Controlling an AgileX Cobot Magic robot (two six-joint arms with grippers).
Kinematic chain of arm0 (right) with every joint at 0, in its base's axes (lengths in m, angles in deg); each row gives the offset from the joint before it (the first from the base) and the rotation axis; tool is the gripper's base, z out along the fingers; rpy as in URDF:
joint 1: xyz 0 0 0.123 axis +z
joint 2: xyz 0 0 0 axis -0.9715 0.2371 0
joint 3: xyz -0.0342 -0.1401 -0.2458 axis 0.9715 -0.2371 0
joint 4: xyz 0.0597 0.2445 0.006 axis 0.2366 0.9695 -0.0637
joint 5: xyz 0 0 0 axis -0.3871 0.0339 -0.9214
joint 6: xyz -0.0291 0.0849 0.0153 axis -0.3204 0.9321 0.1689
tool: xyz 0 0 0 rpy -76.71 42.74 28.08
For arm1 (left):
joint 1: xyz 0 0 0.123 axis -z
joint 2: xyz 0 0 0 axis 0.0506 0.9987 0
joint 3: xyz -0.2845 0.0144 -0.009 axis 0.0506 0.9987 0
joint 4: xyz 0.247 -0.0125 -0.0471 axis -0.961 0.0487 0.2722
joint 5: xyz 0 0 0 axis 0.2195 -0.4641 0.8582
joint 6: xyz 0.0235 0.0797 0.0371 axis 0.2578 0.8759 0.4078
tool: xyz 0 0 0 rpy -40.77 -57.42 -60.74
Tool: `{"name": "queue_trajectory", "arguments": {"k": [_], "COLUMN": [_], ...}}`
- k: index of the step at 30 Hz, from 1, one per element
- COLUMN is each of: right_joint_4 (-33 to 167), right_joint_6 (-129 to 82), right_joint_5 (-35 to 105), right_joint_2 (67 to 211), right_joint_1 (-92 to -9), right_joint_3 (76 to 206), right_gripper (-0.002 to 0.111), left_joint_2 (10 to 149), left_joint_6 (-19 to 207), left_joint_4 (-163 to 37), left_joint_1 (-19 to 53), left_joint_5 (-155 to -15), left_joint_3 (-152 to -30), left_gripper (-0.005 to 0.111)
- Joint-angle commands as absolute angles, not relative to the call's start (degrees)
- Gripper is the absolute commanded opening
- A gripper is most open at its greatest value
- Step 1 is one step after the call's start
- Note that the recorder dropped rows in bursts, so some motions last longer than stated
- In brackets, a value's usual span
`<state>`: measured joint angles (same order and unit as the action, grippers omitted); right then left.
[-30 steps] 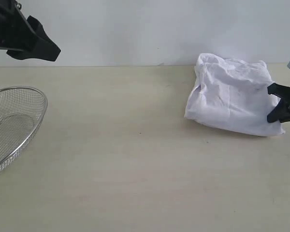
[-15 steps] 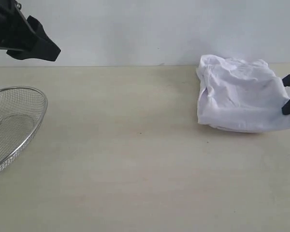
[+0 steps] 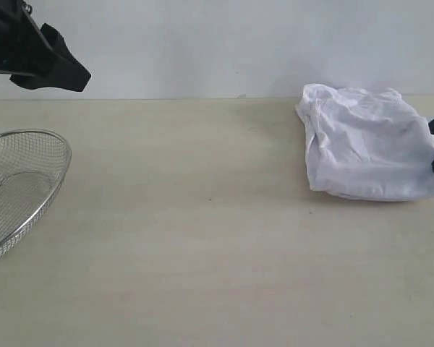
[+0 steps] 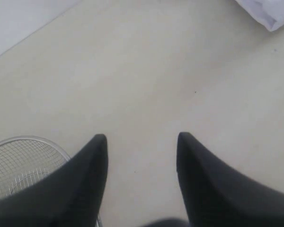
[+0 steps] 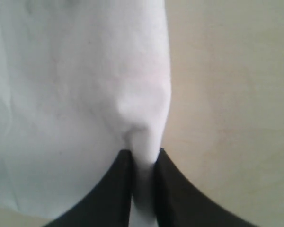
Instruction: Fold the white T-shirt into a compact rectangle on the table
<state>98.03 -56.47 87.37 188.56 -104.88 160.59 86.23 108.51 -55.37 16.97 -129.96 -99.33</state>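
left gripper (image 4: 142, 136) partly open — right gripper (image 5: 143, 151) pinched.

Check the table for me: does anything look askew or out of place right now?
The white T-shirt is a rumpled, lopsided bundle at the far right of the table, not a neat rectangle; the right claw pinches a fold.

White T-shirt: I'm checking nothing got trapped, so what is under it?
The white T-shirt lies bunched on the table, bare tabletop around it. Its folds hide anything directly beneath. The right gripper pinches one fold.
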Motion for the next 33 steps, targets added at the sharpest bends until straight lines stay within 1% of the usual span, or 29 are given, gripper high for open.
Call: {"name": "queue_trajectory", "arguments": {"k": [1, 3, 4, 5, 7, 12, 14, 16, 22, 26, 30, 33], "right_joint_4": [98.2, 98.3, 98.3, 98.3, 98.3, 98.4, 98.5, 98.6, 101.8, 102.9, 110.5, 109.4], "right_joint_6": [-54.8, -53.9, -52.7, -51.8, -50.4, -48.3, -48.3, -48.3, -49.0, -51.3, -56.9, -58.0], "right_joint_5": [86.2, 85.8, 85.4, 84.8, 84.2, 83.1, 82.7, 82.4, 82.9, 84.7, 85.7, 85.4], "right_joint_2": [188.0, 188.0, 188.0, 188.0, 188.0, 187.8, 187.2, 186.0, 182.9, 183.0, 183.3, 183.3], "right_joint_1": [-105.4, -105.4, -105.4, -105.4, -105.4, -105.4, -105.4, -105.4, -105.1, -103.2, -98.2, -91.8], "right_joint_3": [161.1, 161.1, 161.1, 161.1, 161.1, 161.1, 161.1, 161.1, 161.1, 161.1, 160.0, 160.0], "right_gripper": [0.045, 0.069, 0.074, 0.075, 0.073, 0.053, 0.047, 0.044, 0.044, 0.044, 0.045, 0.045], "left_joint_2": [85.7, 85.7, 85.7, 85.7, 85.7, 85.7, 85.7, 85.7, 85.7, 85.7, 85.7, 85.7], "left_joint_6": [108.7, 108.7, 108.7, 108.7, 108.7, 108.7, 108.7, 108.7, 108.7, 108.7, 108.7, 108.7], "left_joint_4": [-54.6, -54.6, -54.6, -54.6, -54.6, -54.6, -54.6, -54.6, -54.6, -54.5, -54.5, -54.5], "left_joint_1": [17.1, 17.1, 17.1, 17.1, 17.1, 17.1, 17.1, 17.1, 17.1, 17.1, 17.1, 17.1], "left_joint_5": [-129.5, -129.5, -129.5, -129.5, -129.5, -129.5, -129.5, -129.6, -130.1, -129.7, -129.3, -129.1], "left_joint_3": [-99.5, -99.5, -99.5, -99.5, -99.5, -99.5, -99.5, -99.5, -99.5, -99.5, -99.5, -99.5], "left_gripper": [0.042, 0.042, 0.042, 0.042, 0.042, 0.042, 0.042, 0.042, 0.042, 0.042, 0.042, 0.042]}}
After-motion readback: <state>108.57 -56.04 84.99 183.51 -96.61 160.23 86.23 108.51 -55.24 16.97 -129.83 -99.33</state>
